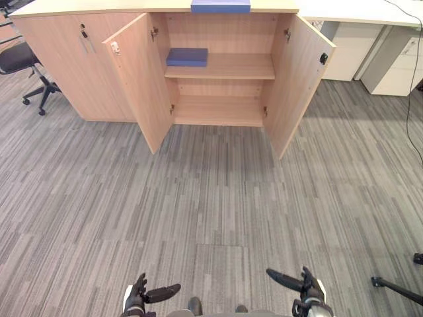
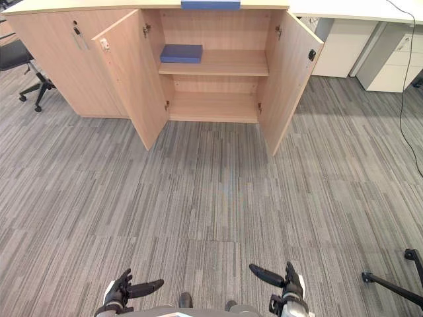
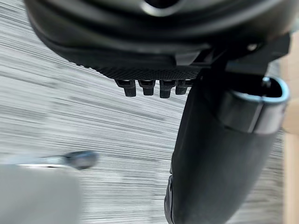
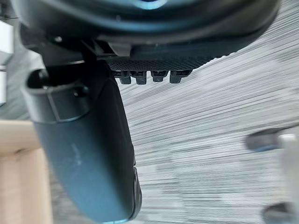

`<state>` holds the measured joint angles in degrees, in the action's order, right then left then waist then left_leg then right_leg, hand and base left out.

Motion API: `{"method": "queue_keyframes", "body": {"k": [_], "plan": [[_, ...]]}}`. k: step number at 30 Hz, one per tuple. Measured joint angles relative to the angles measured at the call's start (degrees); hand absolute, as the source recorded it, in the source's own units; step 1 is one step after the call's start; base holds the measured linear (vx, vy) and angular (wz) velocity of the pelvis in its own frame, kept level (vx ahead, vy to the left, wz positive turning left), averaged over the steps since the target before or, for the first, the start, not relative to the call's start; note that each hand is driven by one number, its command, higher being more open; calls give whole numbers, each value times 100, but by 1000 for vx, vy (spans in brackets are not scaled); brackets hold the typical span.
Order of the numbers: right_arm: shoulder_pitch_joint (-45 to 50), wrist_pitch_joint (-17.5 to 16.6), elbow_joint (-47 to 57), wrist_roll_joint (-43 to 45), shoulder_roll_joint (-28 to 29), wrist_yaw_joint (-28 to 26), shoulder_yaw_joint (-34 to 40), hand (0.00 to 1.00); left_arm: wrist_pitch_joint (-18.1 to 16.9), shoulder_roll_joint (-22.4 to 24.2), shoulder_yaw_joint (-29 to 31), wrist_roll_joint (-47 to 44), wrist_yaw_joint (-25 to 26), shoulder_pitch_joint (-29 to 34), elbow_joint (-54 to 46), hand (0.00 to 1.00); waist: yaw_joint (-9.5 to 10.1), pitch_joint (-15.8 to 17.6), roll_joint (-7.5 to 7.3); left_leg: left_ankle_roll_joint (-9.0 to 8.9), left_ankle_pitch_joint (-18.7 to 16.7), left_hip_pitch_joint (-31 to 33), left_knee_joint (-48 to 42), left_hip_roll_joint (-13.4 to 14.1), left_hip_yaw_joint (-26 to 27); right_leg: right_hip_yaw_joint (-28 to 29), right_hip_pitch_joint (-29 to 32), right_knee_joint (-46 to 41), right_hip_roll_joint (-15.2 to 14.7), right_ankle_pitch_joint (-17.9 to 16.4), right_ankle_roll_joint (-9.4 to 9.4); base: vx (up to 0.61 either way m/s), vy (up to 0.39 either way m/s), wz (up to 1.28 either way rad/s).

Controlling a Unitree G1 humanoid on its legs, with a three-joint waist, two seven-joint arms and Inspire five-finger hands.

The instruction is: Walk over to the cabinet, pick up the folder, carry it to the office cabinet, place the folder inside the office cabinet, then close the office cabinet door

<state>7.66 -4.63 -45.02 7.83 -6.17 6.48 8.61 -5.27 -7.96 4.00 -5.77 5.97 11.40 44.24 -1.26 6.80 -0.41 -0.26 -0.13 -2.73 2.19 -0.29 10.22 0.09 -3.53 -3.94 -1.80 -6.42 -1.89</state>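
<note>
Both hands are held low and released, nothing grasped: left hand (image 1: 137, 296), right hand (image 1: 310, 290). The cabinet (image 1: 59, 66) stands well ahead across the carpet, with both doors swung open. A blue folder (image 1: 220, 6) lies on its top surface, at the upper edge of the view. A second blue flat item (image 1: 187, 57) lies on the upper shelf (image 1: 231, 66) inside.

Risks noted:
- The wrong blue item may be taken, as the two look alike.
- The left door (image 1: 142, 79) and right door (image 1: 297, 79) jut outward and could be struck by an arm on approach.
- A stand leg (image 1: 396, 287) on the floor at the right could be snagged.
</note>
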Motion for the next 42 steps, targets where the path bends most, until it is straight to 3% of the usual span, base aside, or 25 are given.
{"method": "queue_keyframes", "body": {"k": [7,15,18,19,21,22,24,25,26,27,29,30,31,32,33,34,35,36,37,38,40,42], "plan": [[-147,-18,111,-374,-129,-164,-125,100,-134,-10,1,2,-91,-32,-220,100,-28,121,33,-39,-214,-71,-9,13,137,60,-61,97,2,1,0,105,4,-10],[-320,-11,393,-532,-269,-147,-283,100,-133,-4,2,1,-88,-11,-938,100,14,386,130,101,-1202,779,-1461,151,382,264,262,60,-36,-17,-64,41,49,-20],[-407,0,403,-575,-378,-124,-278,100,-135,43,-3,-2,-87,-34,-1182,100,24,482,279,165,-1511,836,-1767,175,387,236,830,-1291,-40,-465,-388,80,107,-5],[-401,6,399,-573,-392,-109,-278,100,-135,35,-1,-5,-83,-28,-1246,100,3,509,320,244,-1609,722,-1764,143,321,57,1250,-2331,-94,-577,-439,103,106,15],[-322,21,388,-574,-385,-107,-284,100,-129,-19,-6,-29,-23,-57,-1244,100,-52,559,316,329,-1787,444,-1727,48,163,-344,1814,-3632,-269,-839,-340,194,89,31],[-273,40,379,-573,-402,-105,-290,100,-129,-27,-4,-90,59,-47,-1235,100,-74,639,335,336,-1859,184,-1665,41,121,-589,1990,-3690,-320,-1000,-191,322,74,37],[-273,61,336,-572,-422,-104,-341,100,-127,-109,-2,-146,136,-91,-1208,100,-151,740,404,317,-1911,-133,-1460,117,-3,-899,2380,-3271,-269,-1042,-101,344,12,39],[-273,69,309,-570,-428,-104,-350,100,-127,-144,0,-166,143,-151,-1200,100,-195,769,450,306,-1915,-222,-1343,190,-122,-1017,2615,-2884,-185,-994,-78,448,-63,68],[-270,78,287,-569,-455,-105,-361,100,-129,-157,5,-185,144,-253,-1190,100,-286,828,530,253,-1913,-360,-1166,339,-286,-1163,2883,-2231,-91,-680,-64,592,-112,80],[-252,110,278,-569,-497,-107,-387,100,-130,-148,5,-217,144,-328,-1159,100,-319,885,571,163,-1905,-568,-975,465,-372,-1263,3050,-1571,-41,-183,-40,655,-159,87],[-200,121,281,-565,-496,-106,-392,100,-136,-165,3,-218,146,-373,-1059,100,-420,906,510,-124,-1984,-848,-872,561,-544,-1281,3127,-844,-44,777,-18,624,-191,70],[-184,123,273,-564,-525,-101,-365,100,-132,-125,-4,-214,131,-395,-917,100,-470,918,559,-313,-2091,-1009,-982,715,-644,-1318,3078,-1011,-16,1449,305,652,-220,39],[-345,141,260,-565,-512,-99,-306,100,-131,-93,-5,-211,114,-459,-853,100,-426,956,670,-520,-1988,-889,-1298,912,-640,-1389,3170,-1420,60,1160,450,639,-227,33],[-412,141,271,-565,-505,-106,-256,100,-123,-39,-39,-207,98,-521,-797,100,-415,968,652,-893,-1635,-711,-1940,934,-620,-1451,3096,-1794,32,754,461,636,-253,13],[-420,139,276,-565,-514,-111,-263,100,-123,15,-35,-213,96,-512,-782,100,-418,978,636,-901,-1353,-561,-2493,952,-605,-1467,2930,-1863,21,557,468,685,-285,30],[-424,135,274,-564,-529,-111,-321,100,-125,110,-32,-216,87,-454,-780,100,-407,1008,598,-930,-561,-75,-3963,1082,-569,-1462,2408,-1728,30,302,496,677,-271,16],[-450,135,275,-552,-513,-102,-413,100,-153,151,-10,-224,62,-385,-833,100,-373,1039,574,-824,-631,403,-5205,1307,-483,-1460,1992,-1496,153,232,546,638,-217,-2],[-495,116,309,-525,-458,-101,-468,100,-178,136,8,-230,23,-379,-854,100,-270,1070,573,-614,-914,956,-6353,1527,-365,-1388,1417,-1171,291,170,633,557,-162,-23],[-496,102,360,-500,-411,-100,-476,100,-178,136,8,-233,19,-389,-868,100,-200,1098,520,-541,-1008,1197,-6651,1586,-277,-1335,1160,-1012,329,146,656,647,-169,-31],[-486,76,545,-456,-320,-83,-486,100,-178,145,3,-256,16,-369,-1001,100,-69,1172,373,-304,-1205,1805,-6732,1597,-18,-1212,559,-544,343,41,621,605,-125,-24],[-507,46,603,-451,-317,-66,-491,100,-176,151,-15,-257,-8,-368,-1030,100,19,1179,315,-198,-1353,2322,-5979,1486,160,-1107,147,-184,335,3,579,500,-45,-26],[-606,50,567,-452,-366,-30,-484,100,-151,136,-10,-254,-15,-364,-1028,100,174,1232,203,-218,-1245,2722,-3635,938,66,-836,-291,89,169,-210,400,533,67,-52]]}}
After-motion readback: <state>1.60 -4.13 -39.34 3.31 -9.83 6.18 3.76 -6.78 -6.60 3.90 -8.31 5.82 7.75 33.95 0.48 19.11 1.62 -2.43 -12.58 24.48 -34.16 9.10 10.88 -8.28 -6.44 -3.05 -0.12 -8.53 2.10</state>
